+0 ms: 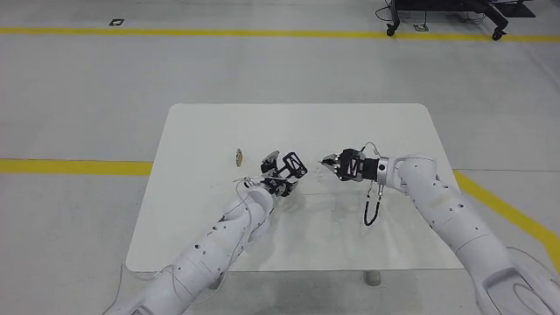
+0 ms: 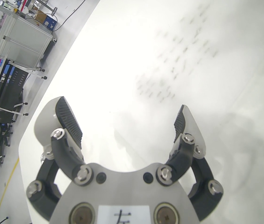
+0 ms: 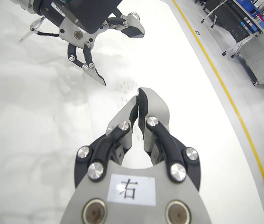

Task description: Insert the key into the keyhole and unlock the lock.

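Item 1: left pincer (image 2: 122,103), which I am holding wide open over the table (image 1: 201,227).
Item 2: right pincer (image 3: 138,94), facing it, pads pressing together.
Item 3: small brownish metal piece (image 1: 238,155), lock or key I cannot tell, lying near the left pincer.

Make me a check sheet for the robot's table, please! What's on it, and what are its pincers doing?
surface: white table with rounded corners.
job's things: one small brownish thing lies on the table, apart from both pincers; too small to tell lock from key.
clutter: nothing seen.
pincers: left pincer open, holding nothing; right pincer shut, nothing visible between its pads.
cables: black cable loop hangs by the right arm.
surroundings: yellow floor line beyond the table.
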{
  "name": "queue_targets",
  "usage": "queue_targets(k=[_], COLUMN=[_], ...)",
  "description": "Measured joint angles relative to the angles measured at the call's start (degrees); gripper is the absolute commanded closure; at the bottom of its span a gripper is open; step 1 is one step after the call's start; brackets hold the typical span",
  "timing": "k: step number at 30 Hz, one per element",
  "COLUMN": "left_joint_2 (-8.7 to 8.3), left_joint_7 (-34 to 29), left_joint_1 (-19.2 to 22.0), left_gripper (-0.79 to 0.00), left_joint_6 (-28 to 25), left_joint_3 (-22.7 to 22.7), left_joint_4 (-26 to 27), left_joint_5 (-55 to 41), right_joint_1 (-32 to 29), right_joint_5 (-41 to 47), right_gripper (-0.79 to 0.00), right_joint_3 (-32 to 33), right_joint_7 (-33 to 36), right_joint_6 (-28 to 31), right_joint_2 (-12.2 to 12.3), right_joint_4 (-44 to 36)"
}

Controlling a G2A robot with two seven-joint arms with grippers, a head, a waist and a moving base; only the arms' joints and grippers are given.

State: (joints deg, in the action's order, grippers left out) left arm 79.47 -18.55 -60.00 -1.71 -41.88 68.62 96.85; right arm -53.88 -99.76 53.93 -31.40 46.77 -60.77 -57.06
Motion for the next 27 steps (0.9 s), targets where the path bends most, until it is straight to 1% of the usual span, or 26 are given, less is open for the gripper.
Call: queue_targets(k=[4, 7, 10, 12, 15, 17, 19, 24, 25, 27], left_joint_2=[-0.22, -0.81, -1.76, -2.61, -3.94, -4.49, -4.49, -4.46, -4.47, -4.51], left_joint_7=[1.2, 1.6, 1.9, 2.2, 1.6, 0.3, 0.3, 0.4, 0.8, 3.9], left_joint_1=[-0.5, -1.5, -3.4, -5.4, -9.3, -11.2, -11.2, -11.1, -11.3, -12.6], left_gripper=[-0.785, -0.785, -0.785, -0.785, -0.785, -0.785, -0.785, -0.785, -0.785, -0.785], left_joint_6=[0.3, 0.2, 0.0, -0.4, -2.8, -4.7, -4.7, -4.6, -4.5, -3.0], left_joint_3=[-1.7, -4.0, -7.4, -10.6, -16.0, -18.4, -18.3, -18.1, -18.2, -19.1], left_joint_4=[2.7, 6.4, 11.6, 16.0, 22.5, 26.2, 26.0, 25.4, 25.2, 24.5], left_joint_5=[-0.2, 0.4, 0.8, 0.7, -0.8, -0.8, -0.7, -0.8, -0.9, -1.9], right_joint_1=[-1.3, -2.4, -3.7, -4.6, -5.0, -5.0, -5.0, -5.0, -5.3, -6.1], right_joint_5=[1.0, 1.5, 2.3, 3.1, 5.3, 5.3, 5.3, 5.3, 5.7, 8.1], right_gripper=[0.0, 0.0, 0.0, 0.0, 0.0, 0.0, 0.0, 0.0, 0.0, 0.0], right_joint_3=[1.7, 3.2, 4.8, 5.7, 6.1, 6.1, 6.1, 6.1, 6.1, 6.0], right_joint_7=[-0.9, -1.3, -1.4, -1.7, -1.8, -1.7, -1.7, -1.8, -2.0, -0.9], right_joint_6=[0.2, 0.0, -0.1, 0.8, 5.8, 6.4, 5.5, 5.4, 5.3, 4.3], right_joint_2=[0.7, 1.3, 1.9, 2.3, 2.5, 2.5, 2.5, 2.5, 2.5, 2.2], right_joint_4=[-1.9, -3.5, -5.7, -7.3, -7.9, -7.9, -7.9, -7.9, -8.0, -8.4])
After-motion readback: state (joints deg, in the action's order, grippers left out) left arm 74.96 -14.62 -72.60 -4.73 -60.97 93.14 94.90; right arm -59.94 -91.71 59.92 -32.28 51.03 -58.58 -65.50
